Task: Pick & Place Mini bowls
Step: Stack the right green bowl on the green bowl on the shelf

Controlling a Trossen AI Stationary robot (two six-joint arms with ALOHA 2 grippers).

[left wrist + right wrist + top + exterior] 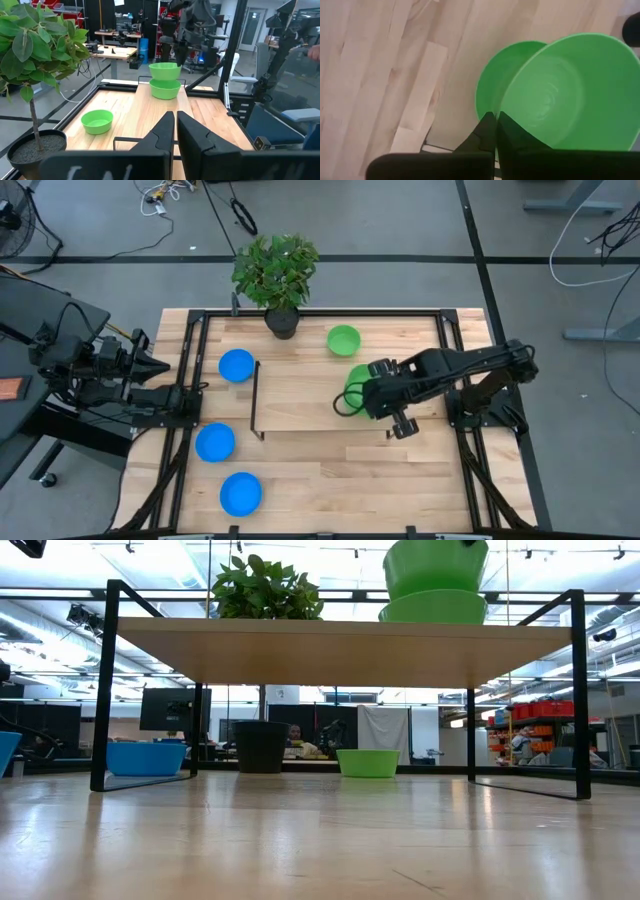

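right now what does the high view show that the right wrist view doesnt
Only the high view shows three blue mini bowls, the potted plant, the lone green mini bowl and the parked left gripper.

Only the right wrist view shows the right gripper pinching the rim of a held green bowl above another green bowl.

Both share the raised wooden shelf.
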